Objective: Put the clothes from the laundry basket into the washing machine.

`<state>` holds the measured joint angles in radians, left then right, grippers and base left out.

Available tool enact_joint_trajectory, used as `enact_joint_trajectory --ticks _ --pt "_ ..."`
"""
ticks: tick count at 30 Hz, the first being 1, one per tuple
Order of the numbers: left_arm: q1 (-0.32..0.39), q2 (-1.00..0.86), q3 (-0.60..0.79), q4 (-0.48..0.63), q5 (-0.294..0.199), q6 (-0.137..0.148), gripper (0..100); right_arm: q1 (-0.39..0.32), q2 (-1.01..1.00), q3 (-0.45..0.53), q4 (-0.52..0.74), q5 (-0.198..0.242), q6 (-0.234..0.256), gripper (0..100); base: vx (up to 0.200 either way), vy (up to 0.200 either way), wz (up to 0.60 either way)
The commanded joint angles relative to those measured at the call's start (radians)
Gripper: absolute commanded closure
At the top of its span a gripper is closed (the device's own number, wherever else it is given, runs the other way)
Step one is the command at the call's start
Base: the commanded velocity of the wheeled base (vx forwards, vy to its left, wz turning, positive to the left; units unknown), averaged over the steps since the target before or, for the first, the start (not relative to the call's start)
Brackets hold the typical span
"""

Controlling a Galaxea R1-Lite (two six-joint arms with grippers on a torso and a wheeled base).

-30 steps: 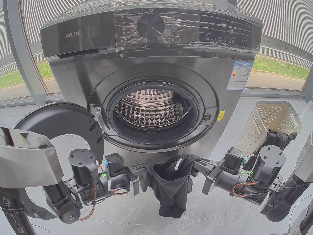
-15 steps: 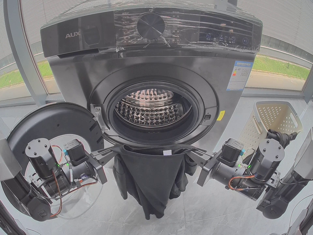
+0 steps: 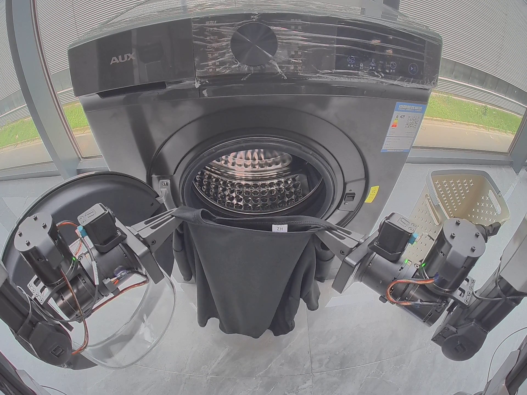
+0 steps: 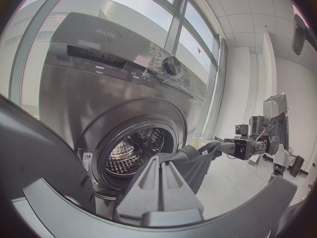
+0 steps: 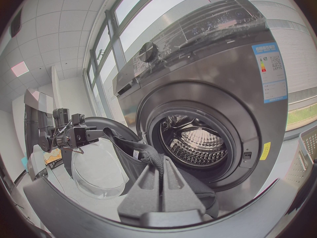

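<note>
Two pincers: the left pincer (image 3: 177,215) and the right pincer (image 3: 325,232) are each clamped shut on the top edge of one black garment (image 3: 250,272), one at either end.
Garment hang: the top edge is stretched almost level between the two pincers. The rest drops loosely toward the floor (image 3: 351,352) without reaching it, and a small white tag (image 3: 279,228) sits mid-edge.
Garment place: it is outside the washing machine (image 3: 132,127), with its top edge across the lower rim of the round opening, below the drum (image 3: 255,185).
Door: the door (image 3: 88,198) stands swung open on the robot's left, behind the left arm.
Laundry basket: the pale laundry basket (image 3: 466,193) stands tilted on the floor to the right of the machine, with its open side facing the robot, behind the right arm.
</note>
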<state>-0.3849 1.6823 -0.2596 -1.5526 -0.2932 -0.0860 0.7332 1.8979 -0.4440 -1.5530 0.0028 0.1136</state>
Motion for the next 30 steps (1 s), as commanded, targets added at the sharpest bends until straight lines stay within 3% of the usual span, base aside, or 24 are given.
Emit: enact_joint_trajectory --ticks 1,30 --pt "0.000 -0.047 -0.003 -0.001 0.002 -0.001 100 -0.001 -0.036 -0.002 -0.007 0.003 0.000 100 0.000 0.000 0.00" --pt "-0.002 -0.055 0.006 -0.001 0.003 0.003 100 -0.018 -0.094 0.031 -0.007 0.005 -0.009 100 0.000 0.000 0.00"
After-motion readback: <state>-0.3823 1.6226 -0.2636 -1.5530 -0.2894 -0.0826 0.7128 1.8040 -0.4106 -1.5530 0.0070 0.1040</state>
